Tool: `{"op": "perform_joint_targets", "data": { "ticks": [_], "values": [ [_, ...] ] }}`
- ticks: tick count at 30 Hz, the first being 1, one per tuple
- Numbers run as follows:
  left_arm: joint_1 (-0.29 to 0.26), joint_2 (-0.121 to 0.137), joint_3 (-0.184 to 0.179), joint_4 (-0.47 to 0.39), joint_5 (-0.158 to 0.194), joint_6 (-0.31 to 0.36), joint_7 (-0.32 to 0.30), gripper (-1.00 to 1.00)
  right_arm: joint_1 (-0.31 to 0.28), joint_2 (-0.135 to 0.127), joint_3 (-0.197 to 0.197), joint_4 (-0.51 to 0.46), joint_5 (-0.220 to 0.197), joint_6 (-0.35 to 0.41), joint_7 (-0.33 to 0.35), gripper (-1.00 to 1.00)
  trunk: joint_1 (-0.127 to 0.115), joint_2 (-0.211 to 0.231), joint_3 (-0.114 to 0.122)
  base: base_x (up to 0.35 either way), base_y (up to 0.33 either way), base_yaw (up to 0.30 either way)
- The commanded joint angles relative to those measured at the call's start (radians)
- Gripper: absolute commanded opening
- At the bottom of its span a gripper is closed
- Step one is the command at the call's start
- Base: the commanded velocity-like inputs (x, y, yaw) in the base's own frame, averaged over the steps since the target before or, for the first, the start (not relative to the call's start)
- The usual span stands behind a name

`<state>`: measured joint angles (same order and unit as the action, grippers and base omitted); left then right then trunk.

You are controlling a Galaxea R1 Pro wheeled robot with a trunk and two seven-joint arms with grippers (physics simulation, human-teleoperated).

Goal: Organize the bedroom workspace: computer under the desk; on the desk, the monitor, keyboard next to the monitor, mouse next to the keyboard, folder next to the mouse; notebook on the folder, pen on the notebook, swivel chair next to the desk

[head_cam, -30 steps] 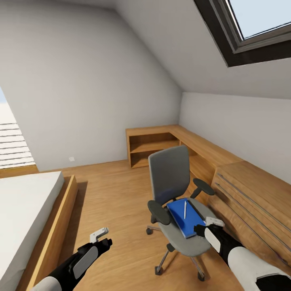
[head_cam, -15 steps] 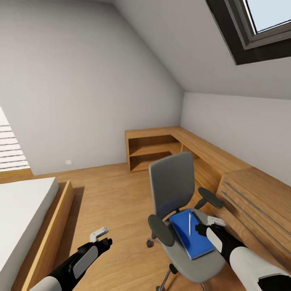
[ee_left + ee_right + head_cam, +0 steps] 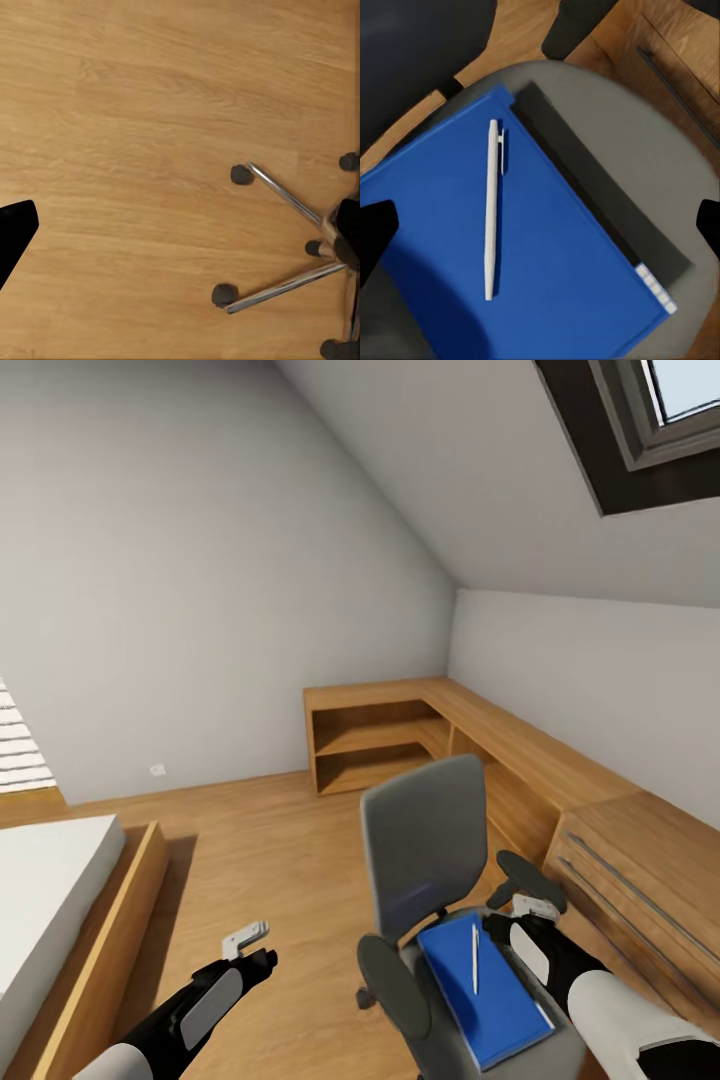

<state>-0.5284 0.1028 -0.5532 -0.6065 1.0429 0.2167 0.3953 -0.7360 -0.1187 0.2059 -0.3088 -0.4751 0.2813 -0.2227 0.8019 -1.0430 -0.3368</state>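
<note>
Blue folder (image 3: 525, 247) unlabelled, white pen (image 3: 492, 210) atop

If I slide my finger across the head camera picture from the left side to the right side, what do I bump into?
Bed → left gripper → swivel chair → wooden drawer chest.

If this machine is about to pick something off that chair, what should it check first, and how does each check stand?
1. Folder lies flat on the swivel chair seat: ok.
2. Pen rests loose on the folder, could roll off: not ok.
3. Notebook reachable, its edge showing beside the folder: cannot tell.
4. Right tool sits over the seat: ok.
5. Right tool open: ok.
6. Left tool away from the chair: ok.
</note>
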Motion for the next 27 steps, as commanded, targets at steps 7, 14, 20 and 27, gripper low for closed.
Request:
{"op": "perform_joint_targets", "data": {
  "ticks": [7, 14, 20, 27],
  "values": [
    [-0.001, 0.003, -0.002, -0.002, 0.006, 0.0, 0.007, 1.0, 0.0, 0.001, 0.011, -0.003, -0.008, 0.006, -0.005, 1.0, 0.001, -0.001, -0.001, 0.289, 0.052, 0.0],
    [-0.001, 0.003, 0.001, -0.003, 0.006, 0.0, 0.008, 1.0, 0.0, 0.002, 0.016, -0.003, -0.007, 0.006, -0.004, 1.0, 0.001, -0.001, -0.001, 0.074, 0.143, 0.0],
    [-0.001, 0.006, 0.086, -0.01, 0.007, -0.002, 0.01, 1.0, 0.0, 0.002, 0.016, -0.004, -0.007, 0.006, -0.004, 1.0, 0.008, -0.015, -0.008, 0.006, 0.012, 0.0],
    [-0.001, 0.006, 0.133, -0.011, 0.006, -0.002, 0.008, 1.0, 0.0, 0.002, 0.017, -0.004, -0.007, 0.006, -0.004, 1.0, 0.035, -0.064, -0.029, 0.0, 0.001, 0.0]
  ]
}}
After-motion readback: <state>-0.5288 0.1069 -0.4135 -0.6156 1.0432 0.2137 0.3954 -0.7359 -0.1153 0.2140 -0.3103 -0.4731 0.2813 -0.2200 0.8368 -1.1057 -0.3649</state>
